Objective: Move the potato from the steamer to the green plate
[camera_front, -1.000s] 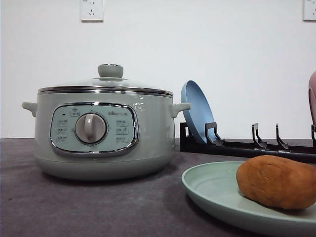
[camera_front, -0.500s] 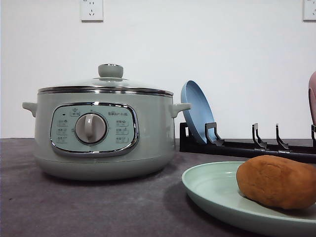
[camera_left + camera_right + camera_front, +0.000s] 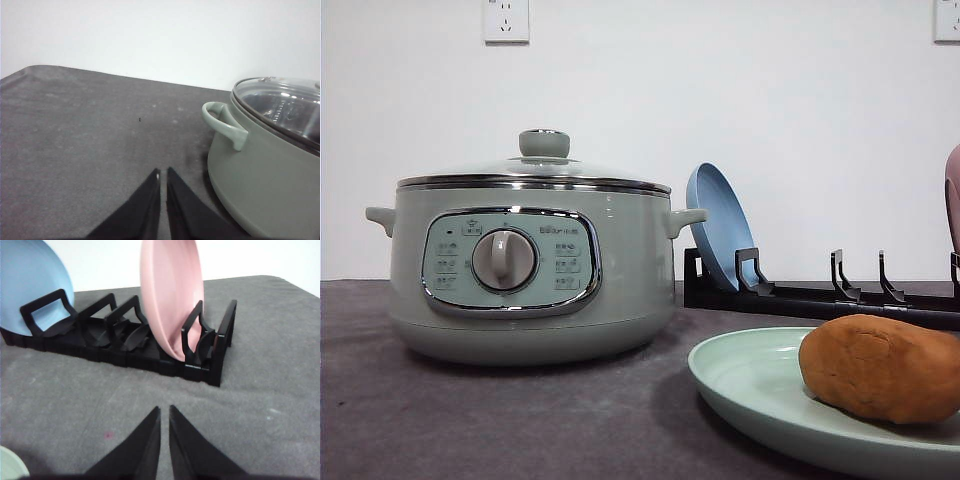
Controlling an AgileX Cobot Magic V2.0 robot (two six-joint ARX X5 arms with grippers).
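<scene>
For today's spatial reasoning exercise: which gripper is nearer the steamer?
Left. The left gripper hangs beside the steamer, by its handle; the right gripper faces the dish rack.

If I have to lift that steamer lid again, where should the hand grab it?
Take the lid by its green knob, coming straight down from above. The knob stands proud at the centre of the domed glass, narrow enough to pinch, while the rim sits flush on the steamer.

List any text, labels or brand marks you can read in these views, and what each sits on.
Nothing can be read with certainty.
Steamer control panel: small printed button labels and a short brand mark by the dial, all too small and blurred to read.
Wall sockets: no text visible.
Green plate, potato, dish rack: no markings.
</scene>
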